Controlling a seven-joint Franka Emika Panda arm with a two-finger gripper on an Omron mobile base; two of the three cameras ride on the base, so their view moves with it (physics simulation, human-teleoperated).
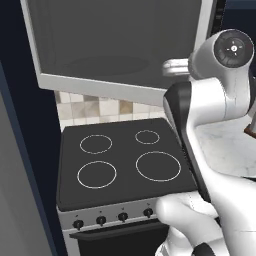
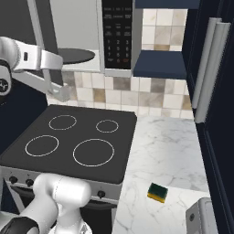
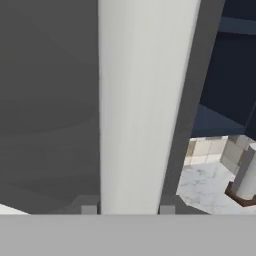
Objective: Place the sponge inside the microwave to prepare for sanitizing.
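The sponge [image 2: 157, 192], a small yellow block with a dark green top, lies on the marble counter [image 2: 169, 141] right of the stove, far from my hand. The microwave [image 2: 103, 71] hangs above the stove with its black button panel [image 2: 116, 36], pale cavity and dark turntable [image 2: 75, 55] exposed. Its door [image 1: 115, 40] stands swung open, the dark window facing the left base view. My gripper [image 3: 127, 209] is up at the door, shut on its pale upright edge bar [image 3: 135, 100], one fingertip [image 3: 89, 209] on each side. The arm [image 2: 41, 59] reaches it from the left.
The black stove [image 1: 120, 160] with white rings sits directly below the microwave. A navy shelf [image 2: 160, 64] juts out right of the microwave, and tall navy doors with grey handles [image 2: 210, 68] close off the right. A large grey appliance [image 3: 245, 180] stands on the counter.
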